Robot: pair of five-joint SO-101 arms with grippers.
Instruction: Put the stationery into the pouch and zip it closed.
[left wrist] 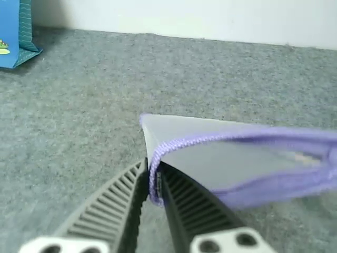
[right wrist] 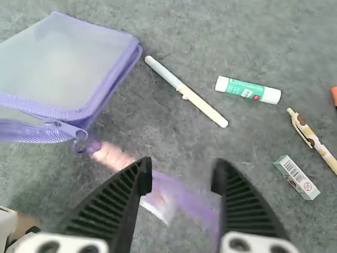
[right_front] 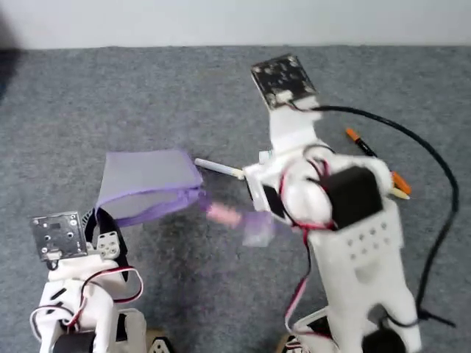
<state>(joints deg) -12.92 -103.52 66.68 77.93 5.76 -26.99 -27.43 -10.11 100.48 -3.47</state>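
Grey, felt-like tabletop (right_front: 184, 88) carries everything. Nearest to the arm bases, the left end effector (left wrist: 154, 176) is closed on one corner of the translucent purple zip pouch (left wrist: 237, 158), pinching the woven zip edge and holding it a little lifted.

The pouch lies between the two arms. In the high view its long axis runs across the picture, with the zip edge on the near side and the pull end toward the right arm. Just beside that end, the right end effector (right wrist: 181, 174) hangs with jaws apart and the blurred pink and purple pull charm (right wrist: 158, 190) between them.

Farther out lies the stationery, all outside the pouch:
- a slim white and pale blue pen (right wrist: 184, 92), one tip near the pouch corner and its axis slanting away from it
- a white glue stick with green label (right wrist: 247, 89)
- a cream pen with brown spots (right wrist: 310, 138)
- a small green and white eraser (right wrist: 296, 177)

I judge that packing has not begun. To do the step well, the left grip should be firm so the mouth stands open. The right arm should take the slim pen at its middle, across its length, then turn it along the zip line before it goes in.
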